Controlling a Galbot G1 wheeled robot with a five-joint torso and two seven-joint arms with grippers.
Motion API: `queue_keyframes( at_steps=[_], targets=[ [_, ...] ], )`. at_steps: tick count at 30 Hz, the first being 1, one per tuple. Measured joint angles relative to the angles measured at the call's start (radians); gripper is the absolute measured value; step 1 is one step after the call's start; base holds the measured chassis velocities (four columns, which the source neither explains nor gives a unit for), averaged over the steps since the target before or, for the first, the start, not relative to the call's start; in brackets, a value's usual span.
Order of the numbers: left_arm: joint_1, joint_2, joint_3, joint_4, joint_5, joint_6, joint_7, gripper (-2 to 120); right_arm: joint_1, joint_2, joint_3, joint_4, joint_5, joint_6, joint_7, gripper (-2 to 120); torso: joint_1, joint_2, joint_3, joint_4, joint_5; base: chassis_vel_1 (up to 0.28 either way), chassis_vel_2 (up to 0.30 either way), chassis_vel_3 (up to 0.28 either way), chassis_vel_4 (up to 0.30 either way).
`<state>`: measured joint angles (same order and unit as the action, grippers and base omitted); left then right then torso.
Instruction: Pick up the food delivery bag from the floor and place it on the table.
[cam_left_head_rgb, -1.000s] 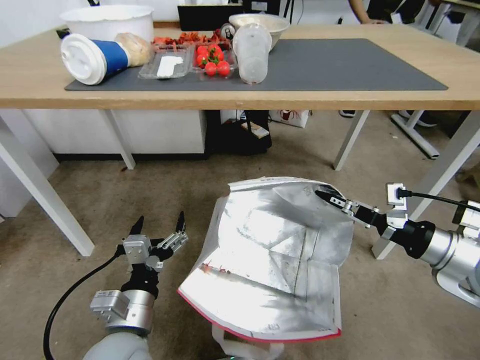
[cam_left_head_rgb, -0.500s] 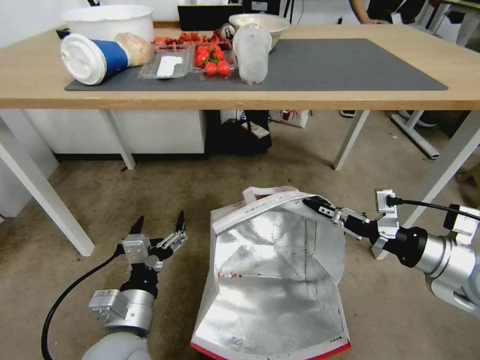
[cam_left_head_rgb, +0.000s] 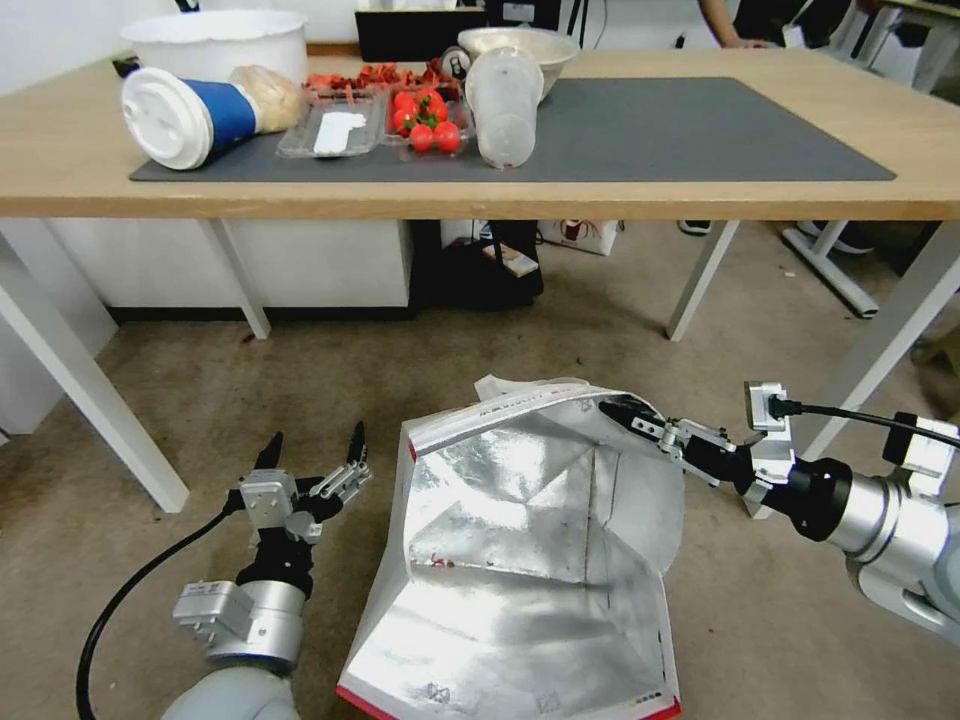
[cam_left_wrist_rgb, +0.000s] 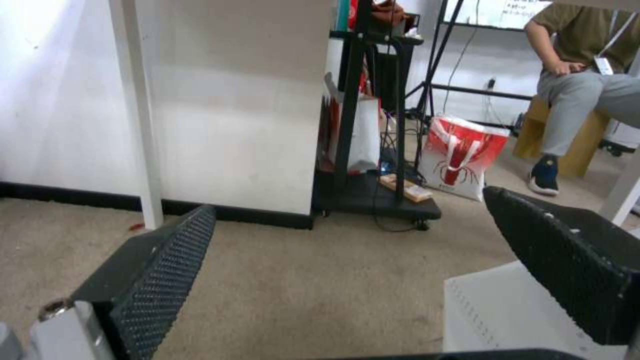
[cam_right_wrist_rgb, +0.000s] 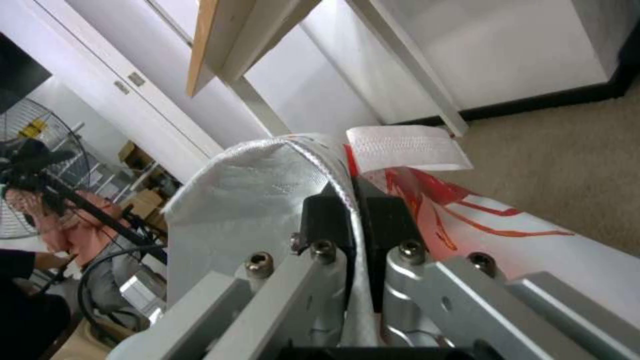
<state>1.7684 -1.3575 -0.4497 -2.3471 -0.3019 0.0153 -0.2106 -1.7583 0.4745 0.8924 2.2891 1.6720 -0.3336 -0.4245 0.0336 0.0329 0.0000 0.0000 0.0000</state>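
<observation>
Right gripper (cam_left_head_rgb: 628, 413) was pinched shut on the rim of the big red-and-white paper delivery bag with silver foil lining (cam_left_head_rgb: 520, 560), at the bag's 2 o'clock corner; the right wrist view showed the foil edge (cam_right_wrist_rgb: 347, 200) clamped between both pads. Over the last second the bag's mouth swung: it went from slumped toward 5 o'clock to opening toward 6, near edge sliding closer to the robot, white strap handle (cam_left_head_rgb: 520, 384) now poking up at the bag's 12 o'clock. Bag was still low over the worn grey-brown carpet floor (cam_left_head_rgb: 300, 400), below the light-wood table with the dark grey mat (cam_left_head_rgb: 700, 200), which stood at 12 o'clock. Left gripper (cam_left_head_rgb: 312, 452) sat at the bag's 9 o'clock, fingers spread wide, empty, just beside the bag wall. My read: grip held but only one corner, bag swinging, lift barely begun; a second hold looked needed.
</observation>
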Motion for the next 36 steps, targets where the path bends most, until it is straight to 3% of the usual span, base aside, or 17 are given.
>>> queue_keyframes(
  at_steps=[20, 36],
  targets=[
    [-0.002, 0.003, 0.015, -0.014, -0.061, -0.022, 0.010, 100, 0.007, -0.006, -0.002, 0.002, -0.015, 0.004, -0.017, 0, 0.001, 0.006, 0.004, -0.0001, 0.0000, 0.000, 0.000, 0.000, 0.000],
    [-0.003, 0.016, 0.013, -0.019, -0.073, -0.011, -0.007, 100, 0.001, 0.006, -0.006, -0.003, -0.037, 0.006, -0.039, 0, 0.005, 0.073, 0.067, 0.0000, 0.0000, 0.000, 0.000, 0.000, 0.000]
  ],
)
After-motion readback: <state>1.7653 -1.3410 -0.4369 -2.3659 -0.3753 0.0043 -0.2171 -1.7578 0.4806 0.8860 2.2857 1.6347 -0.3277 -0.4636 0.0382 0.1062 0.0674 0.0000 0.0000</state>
